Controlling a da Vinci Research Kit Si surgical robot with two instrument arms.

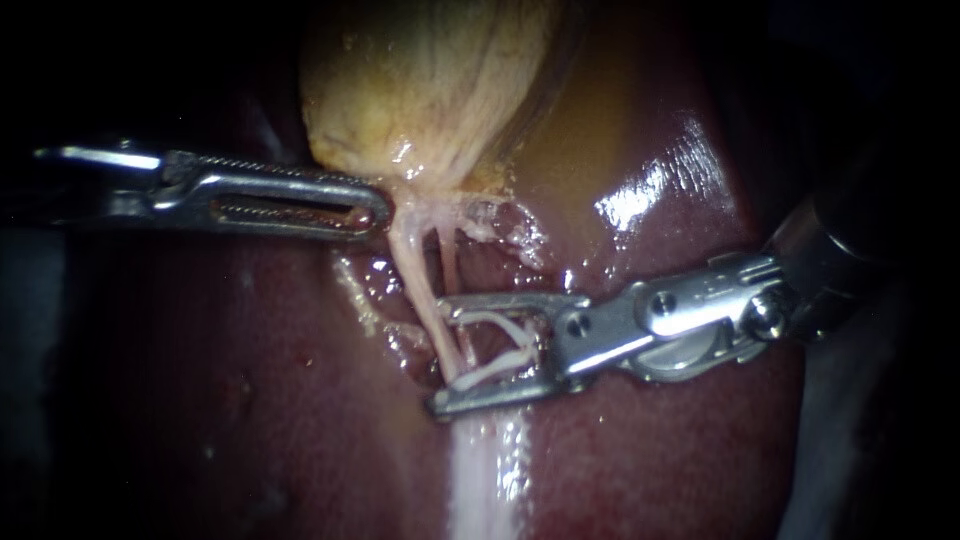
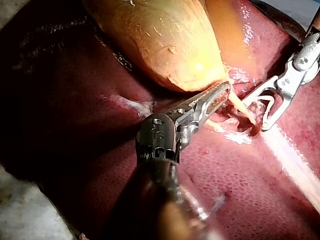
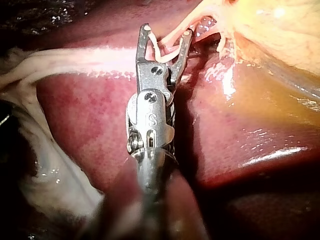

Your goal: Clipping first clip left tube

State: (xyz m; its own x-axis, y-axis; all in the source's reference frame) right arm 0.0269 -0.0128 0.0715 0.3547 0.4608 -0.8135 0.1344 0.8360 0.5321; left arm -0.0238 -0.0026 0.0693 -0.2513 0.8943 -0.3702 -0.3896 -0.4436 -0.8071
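Two tubes run from the gallbladder (image 1: 430, 80) neck toward the near side, and the left tube (image 1: 415, 275) already lies between the jaws of the right instrument (image 1: 442, 355), just inside their tips. Those jaws stand wide apart and carry a white clip (image 1: 510, 360), its legs spread in a V with one leg along each jaw. The clip is not yet squeezed down, and no clip sits on either tube. I judge that the placing is done or nearly so, and that closing, release and withdrawal are left. The thinner right tube (image 1: 450, 262) runs close beside the left one, and I cannot tell whether it also sits inside the clip; that needs checking before closing.

At the far left, the left instrument (image 1: 383, 208) has its jaws pressed together, pinching the gallbladder at its neck, as far as I can judge. That seems to hold the tubes taut and lifted.

Under everything lies the liver (image 1: 250, 400), dark red, wet and glossy, with a yellowish film at far right. A pale band (image 1: 480, 480) runs toward the near side from under the open jaws. The two instruments are well apart, so the right one has free room around the tubes.
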